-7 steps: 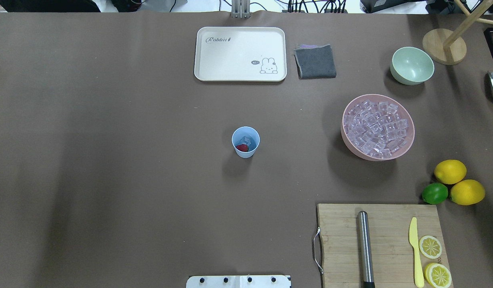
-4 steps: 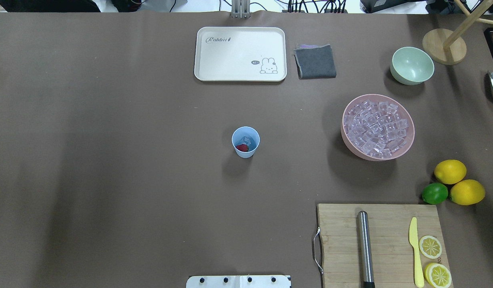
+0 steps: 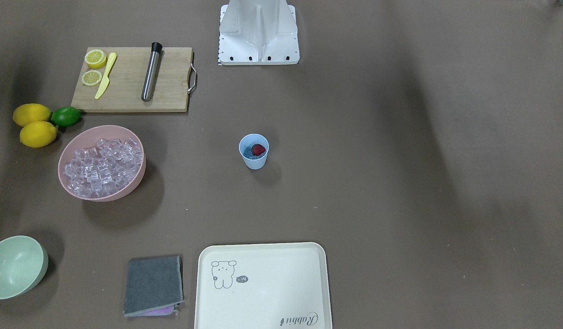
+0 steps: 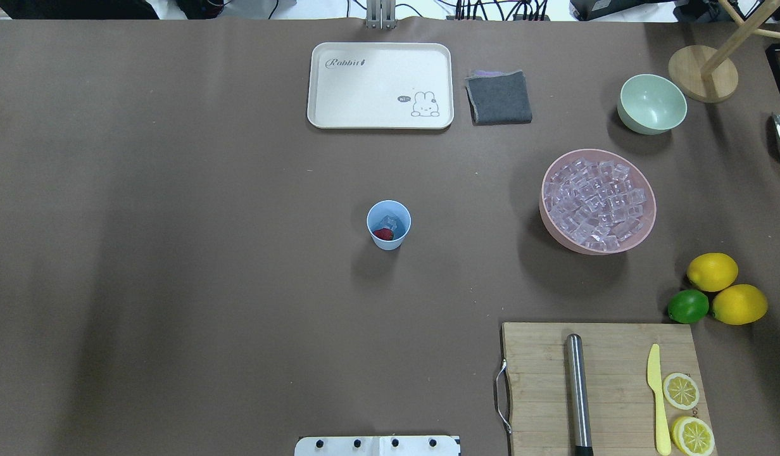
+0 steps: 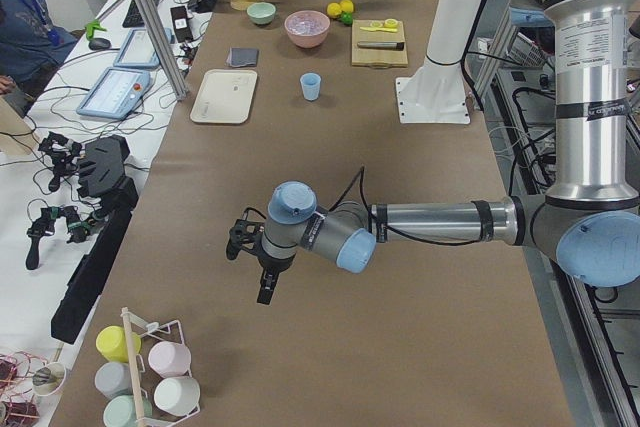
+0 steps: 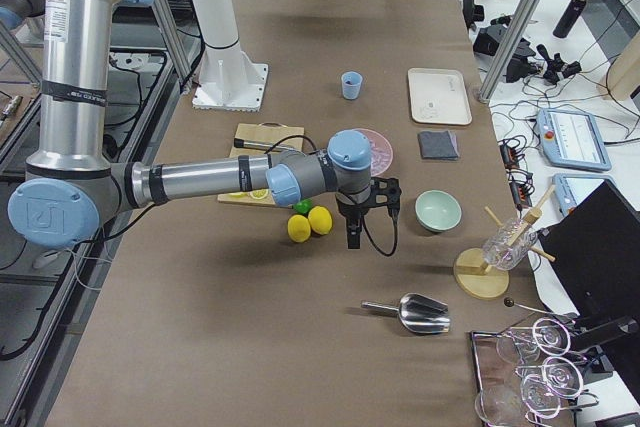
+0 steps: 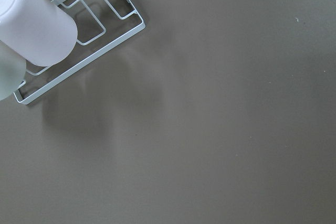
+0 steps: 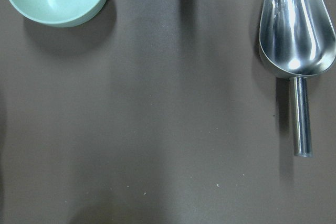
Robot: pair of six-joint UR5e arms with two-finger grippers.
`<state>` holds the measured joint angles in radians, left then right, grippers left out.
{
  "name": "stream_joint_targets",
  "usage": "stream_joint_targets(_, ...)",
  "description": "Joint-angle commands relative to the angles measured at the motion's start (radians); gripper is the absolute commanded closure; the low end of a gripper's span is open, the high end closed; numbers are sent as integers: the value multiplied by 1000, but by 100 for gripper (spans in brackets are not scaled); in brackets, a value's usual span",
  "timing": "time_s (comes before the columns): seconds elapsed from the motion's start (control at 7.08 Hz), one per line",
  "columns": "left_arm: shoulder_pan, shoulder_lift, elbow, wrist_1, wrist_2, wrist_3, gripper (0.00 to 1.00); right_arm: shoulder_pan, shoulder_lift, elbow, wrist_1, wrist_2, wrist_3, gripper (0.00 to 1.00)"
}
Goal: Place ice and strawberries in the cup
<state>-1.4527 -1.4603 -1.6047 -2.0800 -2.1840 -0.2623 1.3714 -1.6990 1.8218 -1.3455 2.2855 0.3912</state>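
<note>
One cup (image 4: 388, 244), one strawberry (image 4: 383, 234), two bowls (image 4: 556, 233) (pink, green), two lemons (image 4: 712, 272), one lime (image 4: 687, 306), one tray (image 4: 364, 95).

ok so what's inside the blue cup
The cup holds a red strawberry beside clear ice. How many cubes there are, and whatever lies beneath them, cannot be seen.

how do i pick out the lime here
Find the wooden cutting board on the robot's right, near its base. Just past its far right corner sits a cluster of three fruits. The lime is the only green one, smaller than the two yellow lemons beside it.
</note>
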Motion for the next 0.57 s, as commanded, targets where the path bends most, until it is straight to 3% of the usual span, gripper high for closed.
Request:
stream_joint_targets(0.0, -2, 0, -3, 0, -5, 0, 2, 0, -1, 1, 0, -4, 0, 0)
stream_joint_targets(0.42, 0, -5, -3, -2, -3, 0, 3, 0, -1, 1, 0, -4, 2, 0)
